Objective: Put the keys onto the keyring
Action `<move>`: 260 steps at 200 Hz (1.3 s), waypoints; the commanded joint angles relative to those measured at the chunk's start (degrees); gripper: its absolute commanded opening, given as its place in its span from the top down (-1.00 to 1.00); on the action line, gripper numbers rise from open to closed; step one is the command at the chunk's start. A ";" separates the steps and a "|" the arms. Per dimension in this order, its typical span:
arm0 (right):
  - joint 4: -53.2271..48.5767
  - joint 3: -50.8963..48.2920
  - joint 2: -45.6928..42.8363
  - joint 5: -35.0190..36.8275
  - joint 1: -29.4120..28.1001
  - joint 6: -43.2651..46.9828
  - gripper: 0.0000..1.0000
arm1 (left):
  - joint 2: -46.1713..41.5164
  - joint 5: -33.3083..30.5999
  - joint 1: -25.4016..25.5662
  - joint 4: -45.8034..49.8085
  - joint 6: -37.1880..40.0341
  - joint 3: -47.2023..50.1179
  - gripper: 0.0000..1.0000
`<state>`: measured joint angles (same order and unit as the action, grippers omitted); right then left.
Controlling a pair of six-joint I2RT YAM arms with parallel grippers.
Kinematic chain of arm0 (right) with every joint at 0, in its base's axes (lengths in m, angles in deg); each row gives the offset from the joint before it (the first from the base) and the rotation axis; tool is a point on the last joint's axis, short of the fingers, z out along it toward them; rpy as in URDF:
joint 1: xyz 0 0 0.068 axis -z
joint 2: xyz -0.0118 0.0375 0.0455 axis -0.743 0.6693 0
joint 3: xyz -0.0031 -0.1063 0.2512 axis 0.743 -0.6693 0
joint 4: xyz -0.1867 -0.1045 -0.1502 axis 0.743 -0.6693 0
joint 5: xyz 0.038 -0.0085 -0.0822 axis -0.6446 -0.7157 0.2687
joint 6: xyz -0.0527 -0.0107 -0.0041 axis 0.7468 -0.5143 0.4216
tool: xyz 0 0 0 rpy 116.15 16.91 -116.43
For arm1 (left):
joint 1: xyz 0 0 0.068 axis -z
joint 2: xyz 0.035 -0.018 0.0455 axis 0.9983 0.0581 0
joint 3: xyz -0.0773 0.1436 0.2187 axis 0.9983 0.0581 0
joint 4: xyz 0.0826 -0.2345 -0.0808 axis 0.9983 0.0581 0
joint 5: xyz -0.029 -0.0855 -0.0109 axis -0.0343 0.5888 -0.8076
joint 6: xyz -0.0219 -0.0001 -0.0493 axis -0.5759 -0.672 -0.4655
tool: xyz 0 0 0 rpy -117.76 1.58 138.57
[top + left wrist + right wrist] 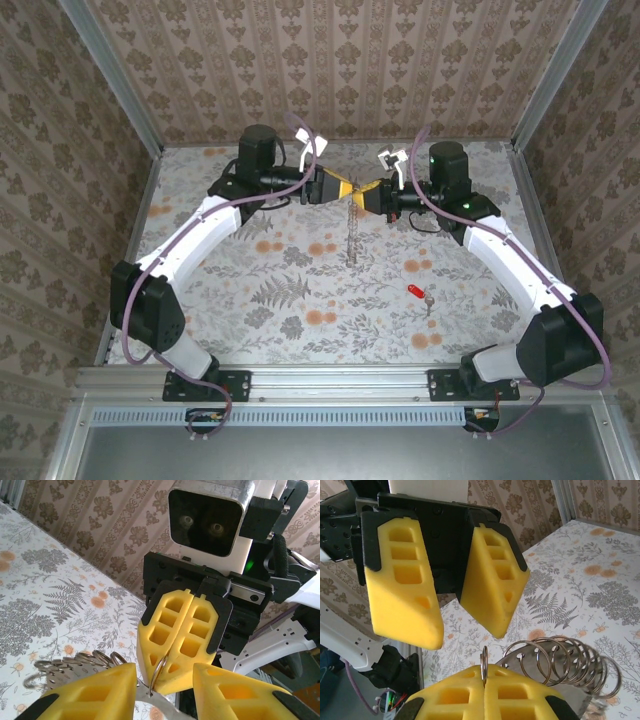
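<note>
left arm (pixel 200 235): base bolted at the near left edge of the tabletop (pixel 250 300). The upper link rises from the elbow and slants forward and inward. The wrist is level, raised above the surface, with the pincer pointing right.
right arm (pixel 510 255): mirror pose from the near right edge. The elbow is out to the side and the forearm slants inward. The wrist is level, with the pincer pointing left.
meeting point: both pincers stand tip to tip above the far middle of the tabletop, just beside each other.
left pincer (pixel 462 630): narrow but not closed, with a clear gap between the yellow fingers (pixel 405 580). In the left wrist view the top ring stands edge-on in that gap, close to one pad. Whether the pad touches it cannot be told. Nothing is clamped.
right pincer (pixel 167 666): closed, yellow pads pressed flat together. It pinches the topmost ring of the keyring, and the ring's edge juts out past the tips.
keyring (pixel 352 235): a chain of linked silvery split rings. The top end is held by the right pincer and the rest hangs straight down toward the tabletop. Whether the lower end touches the surface cannot be told.
key (pixel 416 291): small, with a red oblong head and a dark metal shank. It lies flat on the tabletop right of centre, nearer the bases than the chain. It is well apart from the keyring and from both pincers.
tabletop: covered in a pale floral and fern print.
</note>
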<state>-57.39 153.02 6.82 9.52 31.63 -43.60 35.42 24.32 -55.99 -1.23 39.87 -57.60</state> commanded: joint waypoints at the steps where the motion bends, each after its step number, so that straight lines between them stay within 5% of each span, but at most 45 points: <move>1: 3.12 2.39 0.34 -2.20 0.19 -0.34 1.00 | -0.57 1.35 -0.27 -3.01 0.36 0.38 0.26; 191: 6.14 1.51 0.34 -3.75 0.45 -2.35 1.00 | -0.74 3.37 0.74 -10.70 -2.50 4.68 0.25; 260: 7.40 1.25 0.34 -3.74 0.45 -3.15 1.00 | -0.05 4.78 2.17 -10.46 -1.92 4.34 0.52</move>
<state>-53.94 153.02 6.93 7.36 31.89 -45.90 35.42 26.17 -55.07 -10.48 37.62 -53.51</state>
